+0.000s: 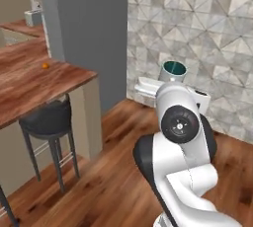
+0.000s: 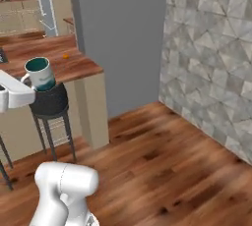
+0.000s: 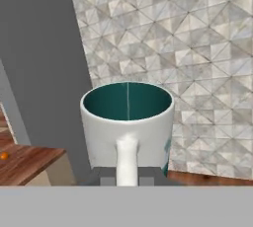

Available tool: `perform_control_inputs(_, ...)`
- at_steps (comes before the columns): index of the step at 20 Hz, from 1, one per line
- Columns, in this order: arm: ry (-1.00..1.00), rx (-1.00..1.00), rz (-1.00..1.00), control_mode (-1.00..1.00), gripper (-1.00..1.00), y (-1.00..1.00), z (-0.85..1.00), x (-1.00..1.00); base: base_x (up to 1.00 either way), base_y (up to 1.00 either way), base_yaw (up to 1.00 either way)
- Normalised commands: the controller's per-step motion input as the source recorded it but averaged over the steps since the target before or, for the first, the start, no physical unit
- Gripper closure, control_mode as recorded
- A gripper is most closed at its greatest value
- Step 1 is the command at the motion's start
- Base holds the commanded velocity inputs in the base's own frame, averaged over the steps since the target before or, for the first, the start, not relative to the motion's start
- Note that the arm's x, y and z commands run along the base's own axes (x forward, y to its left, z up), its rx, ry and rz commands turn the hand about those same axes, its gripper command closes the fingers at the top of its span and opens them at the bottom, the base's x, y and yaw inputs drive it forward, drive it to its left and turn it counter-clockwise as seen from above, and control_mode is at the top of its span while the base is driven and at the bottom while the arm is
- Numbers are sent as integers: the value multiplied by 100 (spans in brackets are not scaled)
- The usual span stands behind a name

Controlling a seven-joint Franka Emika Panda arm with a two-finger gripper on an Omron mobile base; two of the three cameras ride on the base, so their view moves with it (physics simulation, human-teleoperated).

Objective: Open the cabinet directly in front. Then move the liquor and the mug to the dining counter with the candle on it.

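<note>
The mug (image 3: 127, 122) is seen grasped by its loop handle in the clenched fingers (image 3: 126, 179), held upright and well above the floor, with its dark teal inside facing up. In the hand view the handle runs straight down toward the fingers, so the mug body sits directly ahead of them, its axis vertical. In the right base view the mug (image 2: 40, 74) is carried at the end of the white arm, in front of a dark stool (image 2: 48, 103) and near the corner of the wood-grain desk (image 2: 74, 68). In the left base view the mug (image 1: 173, 71) is seen above the arm, against the patterned stone wall (image 1: 197, 28), while the desk (image 1: 29, 88) lies well apart to the left of it, beyond the stool (image 1: 47, 120). A small orange thing (image 1: 45, 65) rests on the desk top; what it is cannot be told. The mug is judged to be in transit: the coming move turns on swinging or driving leftward, so that the desk comes under the held mug before it is lowered and released.
</note>
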Motion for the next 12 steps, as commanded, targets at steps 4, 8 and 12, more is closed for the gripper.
perform_control_inputs(4, 0, 0, 0, 100, 100, 0, 0, 0, 69, -3, 80)
perform_control_inputs(8, 0, 0, 0, 100, 100, 0, 0, 0, 32, 0, 87)
perform_control_inputs(12, 0, 0, 0, 100, 100, 0, 0, 0, 16, 0, 88)
